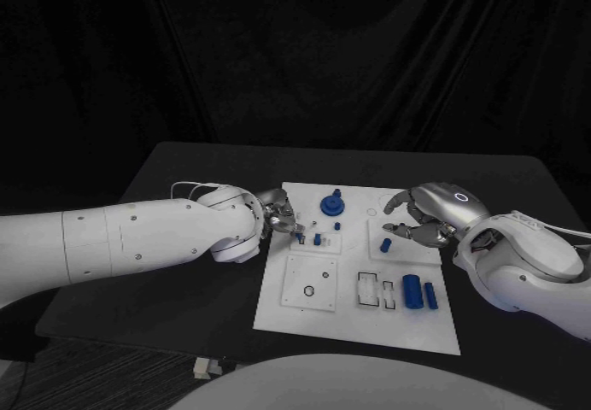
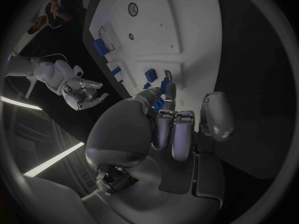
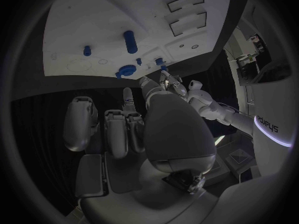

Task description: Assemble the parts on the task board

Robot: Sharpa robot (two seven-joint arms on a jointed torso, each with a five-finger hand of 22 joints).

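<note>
A: so where's everything sitting?

B: board (image 1: 357, 329) is mid-table with bare black table (image 1: 184, 299) all round it. Left hand (image 1: 278, 217) is at the board's left edge, fingertips down among small parts (image 1: 318, 238). Can't tell if it's pinching one, the fingers cover it.

A: and the right?

B: right hand (image 1: 425, 215) hovers over the board's right edge, fingers curled but apart, holding nothing. A peg (image 1: 385, 245) stands just under it.
</note>
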